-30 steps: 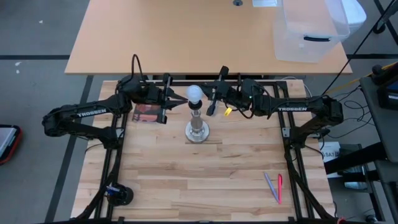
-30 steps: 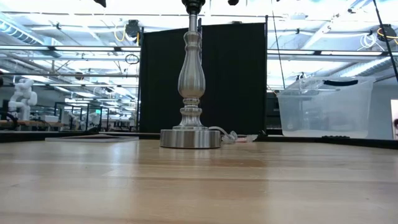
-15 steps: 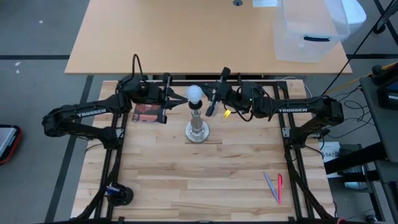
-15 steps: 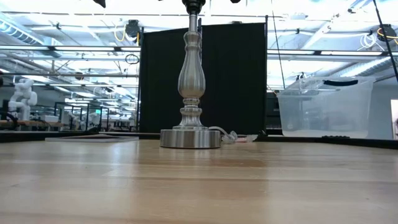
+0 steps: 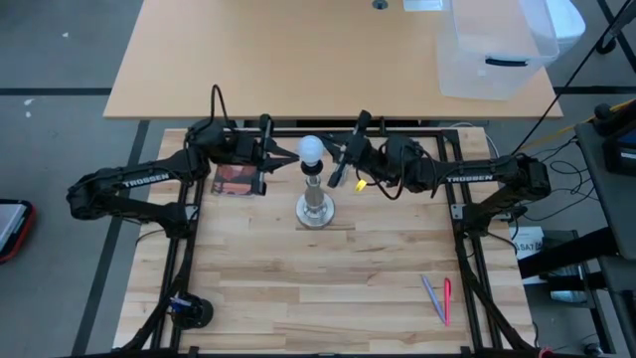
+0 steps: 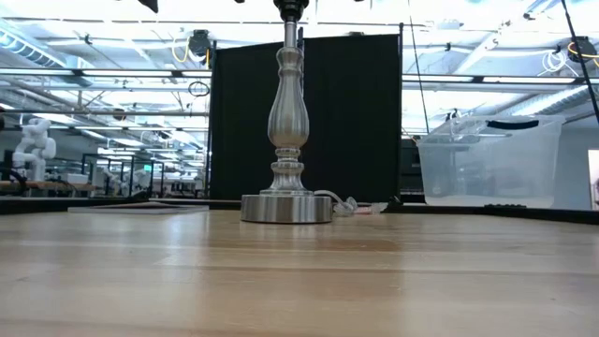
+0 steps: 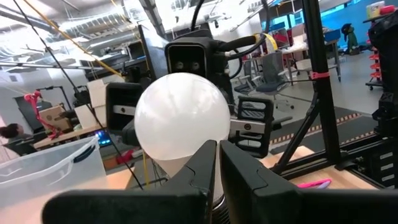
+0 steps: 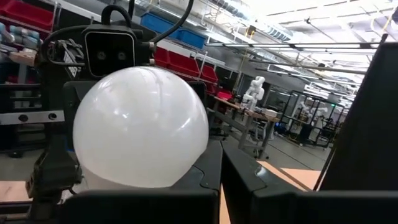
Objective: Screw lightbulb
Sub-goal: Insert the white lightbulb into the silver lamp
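Observation:
The white round lightbulb (image 5: 312, 149) sits base-down on top of the silver lamp stand (image 5: 316, 209), which stands upright on its round base (image 6: 286, 208) at the table's far middle. My left gripper (image 5: 285, 159) is shut at the bulb's left side. In its wrist view (image 7: 217, 168) the bulb (image 7: 182, 118) fills the space just past the fingertips. My right gripper (image 5: 338, 166) is shut at the bulb's right side. In its wrist view (image 8: 221, 180) the bulb (image 8: 140, 127) is also close. The bulb is above the low view's top edge. My left gripper's shut fingertips (image 7: 208, 155) come level from the table's left toward the bulb's lower side; whether they touch it I cannot tell. My right gripper's shut fingertips (image 8: 208, 168) come level from the table's right toward the bulb's lower side (image 8: 180, 168); whether they touch it I cannot tell.
A reddish-brown flat box (image 5: 237, 179) lies under the left arm. Two pens (image 5: 437, 298) lie at the near right and a black round object (image 5: 189, 310) at the near left. A clear plastic bin (image 5: 497, 50) stands on the desk beyond.

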